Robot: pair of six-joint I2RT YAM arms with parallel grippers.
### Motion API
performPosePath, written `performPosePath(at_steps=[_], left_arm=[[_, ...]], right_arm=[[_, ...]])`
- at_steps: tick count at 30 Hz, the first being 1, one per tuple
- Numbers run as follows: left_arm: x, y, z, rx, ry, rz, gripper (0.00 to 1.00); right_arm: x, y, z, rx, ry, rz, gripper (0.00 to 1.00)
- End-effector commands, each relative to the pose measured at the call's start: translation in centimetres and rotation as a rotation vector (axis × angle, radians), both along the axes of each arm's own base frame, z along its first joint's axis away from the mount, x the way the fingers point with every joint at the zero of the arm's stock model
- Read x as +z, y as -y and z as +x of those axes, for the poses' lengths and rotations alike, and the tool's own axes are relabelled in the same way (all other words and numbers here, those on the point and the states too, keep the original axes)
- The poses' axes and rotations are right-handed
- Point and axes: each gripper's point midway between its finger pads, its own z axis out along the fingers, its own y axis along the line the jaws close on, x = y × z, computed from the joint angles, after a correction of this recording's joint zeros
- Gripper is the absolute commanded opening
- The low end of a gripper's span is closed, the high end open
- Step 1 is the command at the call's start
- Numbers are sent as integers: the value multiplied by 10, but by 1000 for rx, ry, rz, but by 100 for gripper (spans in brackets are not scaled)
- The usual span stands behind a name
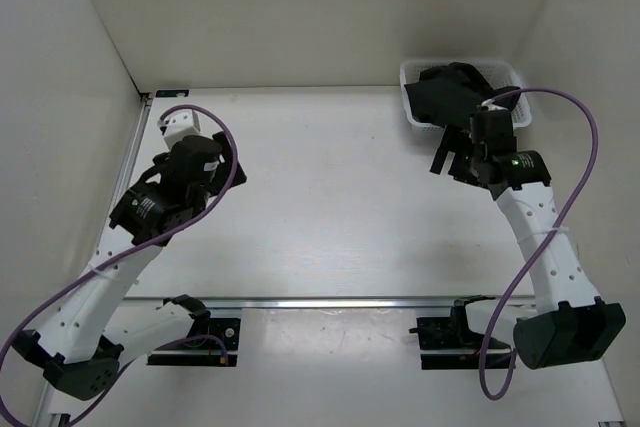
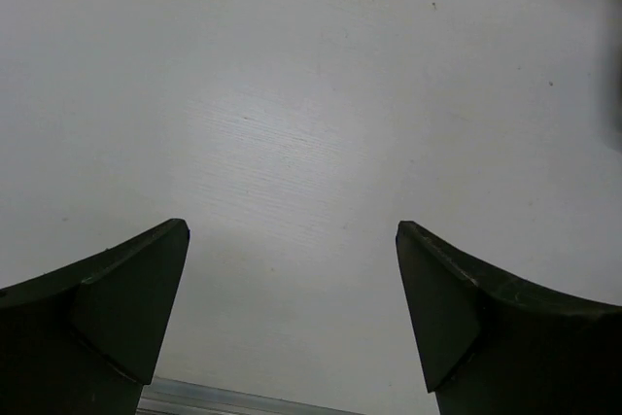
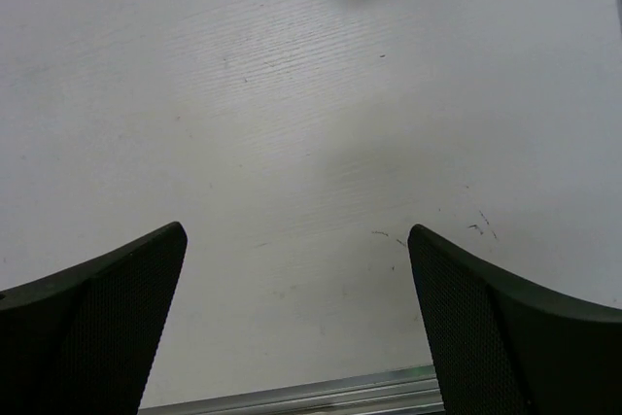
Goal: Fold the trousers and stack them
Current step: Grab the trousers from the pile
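The black trousers [image 1: 448, 93] lie bunched in the white mesh basket [image 1: 412, 119] at the back right of the table, with some cloth hanging over its front rim. My right gripper [image 1: 450, 163] is open and empty, just in front of the basket and above bare table. In the right wrist view the gripper [image 3: 296, 230] shows only white tabletop between its fingers. My left gripper [image 1: 228, 172] is open and empty over the left side of the table, far from the trousers. The left wrist view of the gripper [image 2: 292, 230] also shows only bare tabletop. The trousers are in neither wrist view.
White walls close in the table on the left, back and right. An aluminium rail [image 1: 320, 301] runs along the near edge; it shows at the bottom of the left wrist view [image 2: 243, 401] and the right wrist view [image 3: 292, 397]. Purple cables loop off both arms.
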Motion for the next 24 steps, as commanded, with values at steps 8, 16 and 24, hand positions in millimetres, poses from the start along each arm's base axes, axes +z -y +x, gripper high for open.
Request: performPosePath(at_steps=[8,16,24], left_arm=[[1,-4,-7,0,13,-17,100],[-6,-9,-10,-2,20,1,100],[-12,-12,-8,-20,52,37,100]], right_arm=[[35,1,11,-25,148,-46,100],[28,14,16,-79,129,-107,100],[41,36,24,-180,227,-196,100]])
